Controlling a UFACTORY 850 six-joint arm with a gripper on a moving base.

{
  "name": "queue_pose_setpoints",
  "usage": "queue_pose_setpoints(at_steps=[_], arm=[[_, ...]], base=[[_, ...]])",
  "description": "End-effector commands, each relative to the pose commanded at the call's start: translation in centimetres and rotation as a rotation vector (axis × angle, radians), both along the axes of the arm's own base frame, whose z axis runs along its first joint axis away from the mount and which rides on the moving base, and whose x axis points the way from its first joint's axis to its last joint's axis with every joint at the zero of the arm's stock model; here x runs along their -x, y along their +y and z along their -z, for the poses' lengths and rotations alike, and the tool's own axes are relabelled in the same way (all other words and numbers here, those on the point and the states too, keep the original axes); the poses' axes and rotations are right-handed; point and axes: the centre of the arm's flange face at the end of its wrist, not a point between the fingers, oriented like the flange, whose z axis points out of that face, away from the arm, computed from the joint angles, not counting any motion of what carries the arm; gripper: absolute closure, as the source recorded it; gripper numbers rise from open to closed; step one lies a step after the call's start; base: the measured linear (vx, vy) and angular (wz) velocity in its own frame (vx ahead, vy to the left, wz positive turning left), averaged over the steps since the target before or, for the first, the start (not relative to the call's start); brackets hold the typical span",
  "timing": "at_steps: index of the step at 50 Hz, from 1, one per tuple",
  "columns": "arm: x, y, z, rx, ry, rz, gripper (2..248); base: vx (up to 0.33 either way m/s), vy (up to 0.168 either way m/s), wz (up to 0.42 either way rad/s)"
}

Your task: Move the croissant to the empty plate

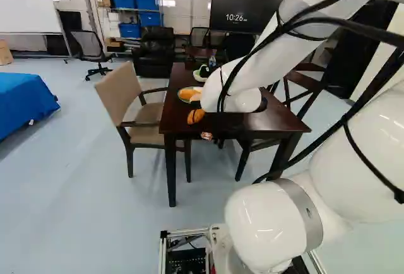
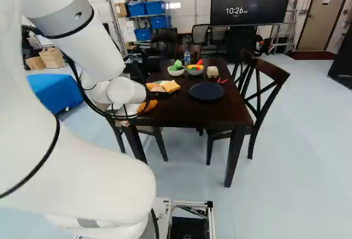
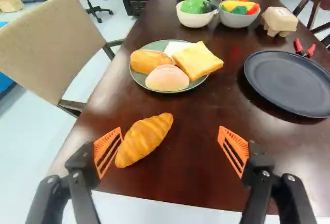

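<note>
Gripper spread wide, pinching nothing. Croissant on table, between the fingers, close to one; contact unclear. Green plate just ahead of it, holding breads. Dark plate bare, near egg carton. White bowl holds green produce; gray bowl, mixed vegetables.

Base views behind arm, both facing table; wrist view nearer.

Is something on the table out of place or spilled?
The croissant looks out of place: it lies on the bare table, near its edge, while other breads sit on a green plate. I see no spill.
</note>
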Motion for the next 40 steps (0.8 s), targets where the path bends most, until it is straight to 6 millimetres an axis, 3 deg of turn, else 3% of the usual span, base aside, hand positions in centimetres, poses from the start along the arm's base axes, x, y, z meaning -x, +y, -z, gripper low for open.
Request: queue_pose_setpoints(at_steps=[40], arm=[[-2.1, 2.4, -2.7, -0.050, 0.188, 0.001, 3]], base=[[0.000, 0.000, 0.000]])
